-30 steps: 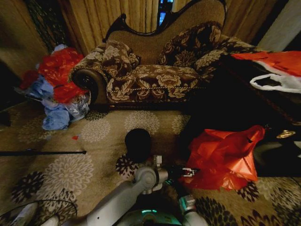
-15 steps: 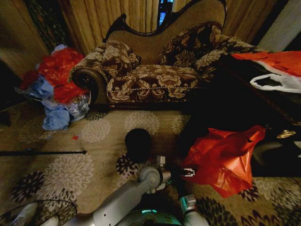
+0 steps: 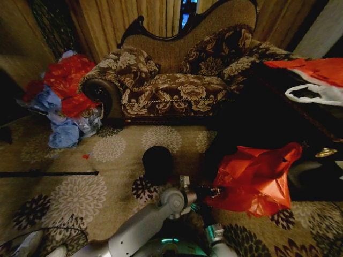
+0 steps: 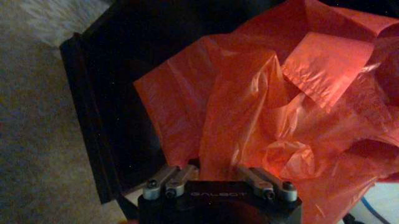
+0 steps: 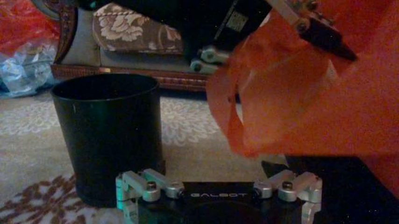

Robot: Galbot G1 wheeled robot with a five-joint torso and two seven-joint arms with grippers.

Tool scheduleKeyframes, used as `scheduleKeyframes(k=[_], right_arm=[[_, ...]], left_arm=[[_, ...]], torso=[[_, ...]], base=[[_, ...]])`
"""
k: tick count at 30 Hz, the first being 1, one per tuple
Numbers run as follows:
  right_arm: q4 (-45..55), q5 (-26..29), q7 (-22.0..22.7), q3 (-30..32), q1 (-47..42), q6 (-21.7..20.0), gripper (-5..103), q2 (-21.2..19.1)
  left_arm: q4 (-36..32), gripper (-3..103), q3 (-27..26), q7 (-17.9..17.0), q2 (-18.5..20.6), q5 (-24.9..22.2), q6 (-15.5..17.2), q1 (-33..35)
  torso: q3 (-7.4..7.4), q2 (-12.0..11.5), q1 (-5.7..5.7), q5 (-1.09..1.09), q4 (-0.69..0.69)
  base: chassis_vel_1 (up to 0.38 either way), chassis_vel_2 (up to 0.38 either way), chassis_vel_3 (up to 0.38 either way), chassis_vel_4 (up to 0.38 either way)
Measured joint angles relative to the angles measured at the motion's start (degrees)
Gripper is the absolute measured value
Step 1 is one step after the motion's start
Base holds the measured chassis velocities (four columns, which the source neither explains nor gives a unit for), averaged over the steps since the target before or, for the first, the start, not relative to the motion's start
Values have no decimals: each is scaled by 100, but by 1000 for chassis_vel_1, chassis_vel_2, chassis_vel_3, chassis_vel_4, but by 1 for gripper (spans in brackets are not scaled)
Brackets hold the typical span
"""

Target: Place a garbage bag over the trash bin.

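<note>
Head view: the garbage bag (image 3: pixel 254 179) hangs as a crumpled, glossy orange-red mass just right of the robot's centre, its long axis running from the left gripper (image 3: pixel 213 191) up and to the right toward a pointed corner near the dark furniture (image 3: pixel 257 128). The left gripper pinches the bag's lower-left edge. The trash bin (image 3: pixel 157 163), round and black, stands upright on the patterned carpet (image 3: pixel 80 198) to the left of the bag, apart from it. Behind are a floral sofa (image 3: pixel 177 80) and a heap of red and blue bags (image 3: pixel 64 96).

Left wrist view: the left gripper's fingers (image 4: pixel 171 179) close on a gathered fold of the thin, crinkly bag, which spreads away from the jaws in loose creased sheets over a dark cabinet edge (image 4: pixel 87 121).

Right wrist view: the right gripper (image 5: pixel 218 191) sits low with its fingers spread, holding nothing, just in front of the bin's base. The bin is upright, mouth up. The bag hangs beside it, not over it, held by the left gripper.
</note>
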Motion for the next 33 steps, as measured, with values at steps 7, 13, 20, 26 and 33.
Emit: scheduleKeyframes(k=[7,13,20,26,33], right_arm=[[3,-58,0,15,-106,40,100,-1],[-29,-172,-19,92,-76,86,100,-44],[-209,-324,-97,97,-82,187,100,-47],[-299,-475,-127,34,-96,246,100,16],[-324,-525,-128,6,-122,280,100,90]], left_arm=[[-117,1,-88,-54,-9,1,14,30],[-448,0,-469,-82,521,-58,116,97],[-741,0,-1178,-57,1123,-276,204,204],[-873,0,-1800,100,1500,-304,207,403],[-1022,0,-2290,192,1859,-297,191,609]], torso=[[0,0,0,-1,-1],[0,0,0,-1,0],[0,0,0,-1,0],[0,0,0,-2,-1],[0,0,0,-2,-1]], base=[[0,0,0,0],[0,0,0,0],[0,0,0,0],[0,0,0,0],[0,0,0,0]])
